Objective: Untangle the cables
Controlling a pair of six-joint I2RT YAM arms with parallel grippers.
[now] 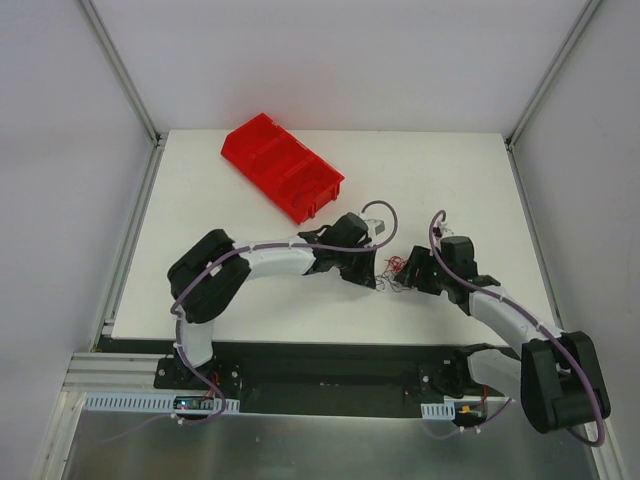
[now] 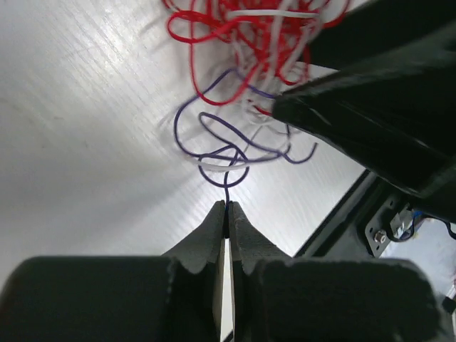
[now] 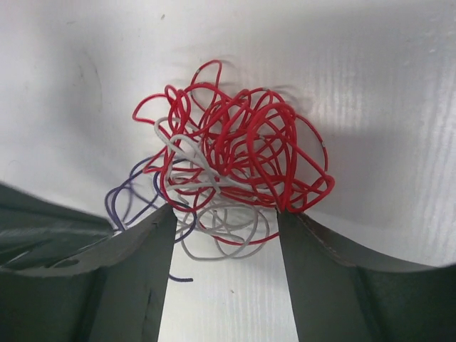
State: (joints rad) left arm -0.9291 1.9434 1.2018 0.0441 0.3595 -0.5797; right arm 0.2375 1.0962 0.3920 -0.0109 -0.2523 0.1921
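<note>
- The left gripper (image 2: 226,212) sat closest to its wrist camera, its 2 fingers pressed together on 1 thin purple strand (image 2: 214,128), which ran up from the pinched tips into loose loops.
- That purple strand led into the cables (image 3: 235,164), a curly tangle of red, whitish and purple wire lying on the white surface (image 1: 450,180).
- In the top view the tangle lay toward the near edge of the surface, a little right of the middle, between the 2 grippers.
- The right gripper (image 3: 226,214) stood open just beside the tangle, its 2 fingers well apart, with the near loops of whitish and red wire lying in the gap.
- A red loop reached the tip of one right gripper finger; whether it touched was not clear.
- Red wire made up most of the knot, whitish strands crossed its middle and near side, and the purple loops trailed out on the left gripper's side.
- A red compartment bin (image 1: 283,166) lay at an angle on the far left part of the surface, well apart from the cables.
</note>
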